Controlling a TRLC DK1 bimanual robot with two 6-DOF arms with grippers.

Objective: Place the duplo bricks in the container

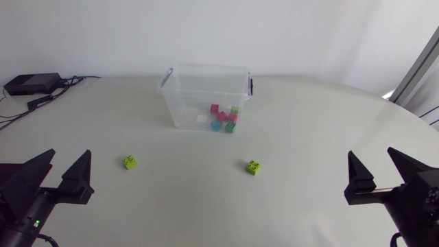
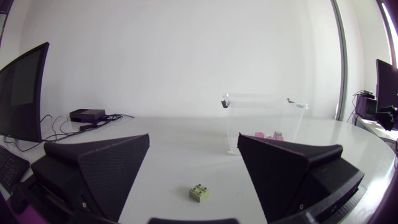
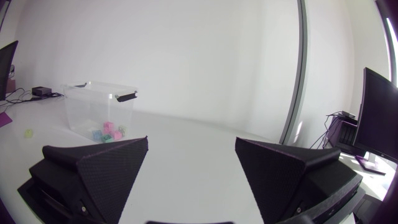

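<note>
Duplo bricks, loose, two. The left brick [image 1: 129, 162] is lime green and sits lower left of centre in the head view. The right brick [image 1: 254, 167] is green and sits just below and right of centre. Both are studs-up on the white counter [image 1: 309, 123], well apart from each other and from the container [image 1: 206, 92]. Container: a clear plastic tub, seemingly open-topped, with dark clips at its ends, upper centre of the head view. The stored bricks [image 1: 225, 118] (pink, teal, green) are heaped toward its right end. Left claw [image 1: 67, 163]: lower left corner, fingers spread wide, empty. In its wrist view the left brick [image 2: 199, 193] lies ahead between the fingers, touched by neither. Right claw [image 1: 372, 161]: lower right corner, likewise spread and empty, well apart from the right brick. Handling, by judgement: hard moulded plastic, very light, rigid, not fragile. The smooth sides are likely to slip or twist under an off-centre pinch, and a nudge would probably send a brick skating over the slick counter. Recommended hold: from above, fingers square on two opposite flat side walls, below the studs, not across corners. The container looks thin-walled and light and a knock may shift it, so release from above the rim.
</note>
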